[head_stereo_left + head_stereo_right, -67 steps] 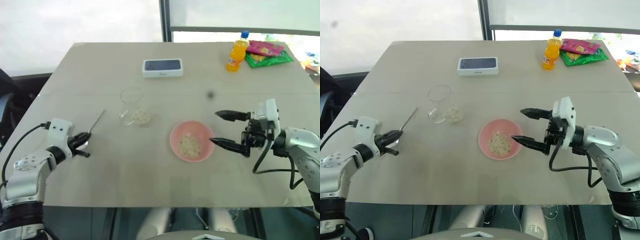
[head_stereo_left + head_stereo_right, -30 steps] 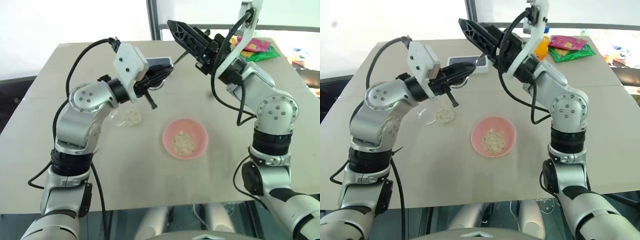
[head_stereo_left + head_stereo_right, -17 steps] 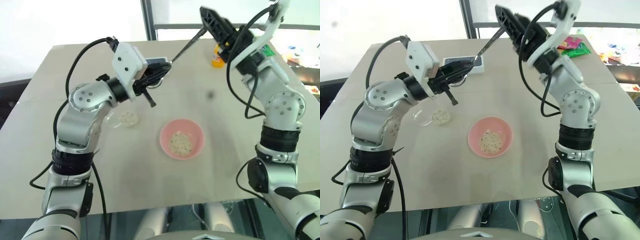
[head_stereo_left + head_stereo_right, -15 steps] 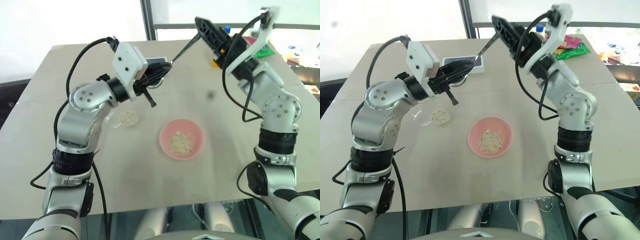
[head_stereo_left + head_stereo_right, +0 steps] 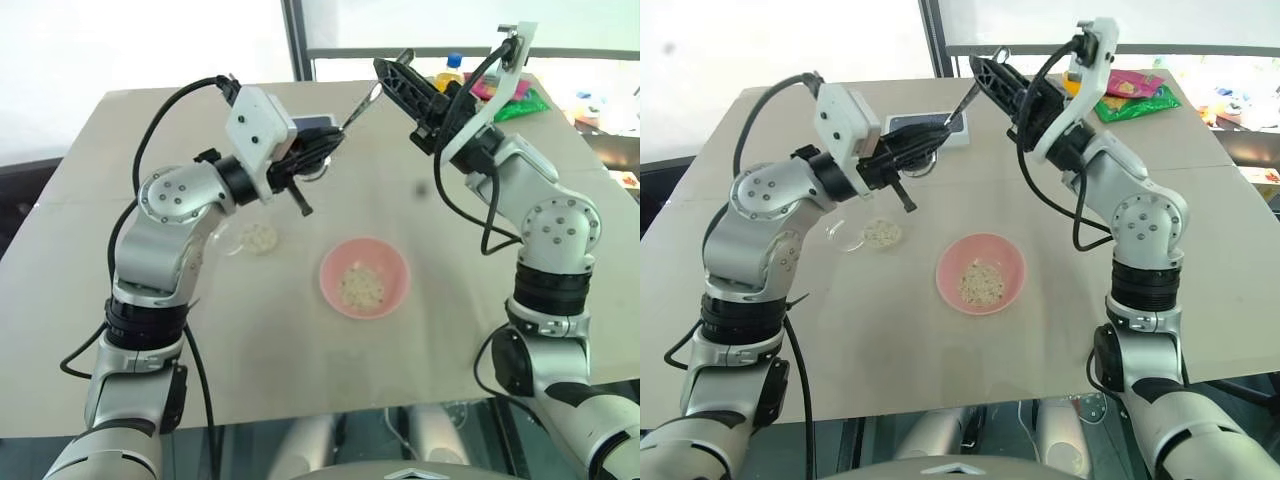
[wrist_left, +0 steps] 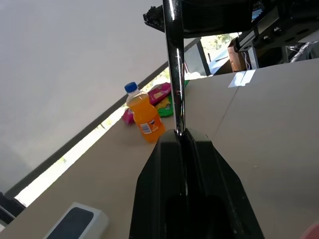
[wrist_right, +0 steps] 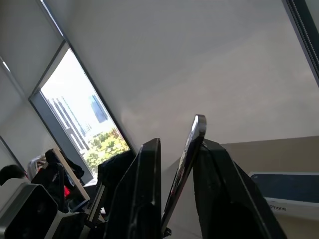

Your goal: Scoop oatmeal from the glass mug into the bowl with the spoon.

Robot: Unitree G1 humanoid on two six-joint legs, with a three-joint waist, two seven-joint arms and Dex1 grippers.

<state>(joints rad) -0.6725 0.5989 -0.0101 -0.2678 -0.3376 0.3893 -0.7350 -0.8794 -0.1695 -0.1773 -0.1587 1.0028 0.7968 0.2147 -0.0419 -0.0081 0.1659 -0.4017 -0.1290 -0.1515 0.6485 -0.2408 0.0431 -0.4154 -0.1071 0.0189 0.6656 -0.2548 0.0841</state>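
Above the far half of the desk you have the spoon, a slim shiny metal strip, held in the air between both arms. Your left end effector is clenched on one end, your right end effector still open around the other. Both forearms are raised and angled inward, towards each other. Below them, the glass mug, clear and small, lies on the desk with pale loose oatmeal flakes at its mouth. The round pink bowl sits nearer you, with a small heap of flakes inside. An orange bottle stands at the far edge.
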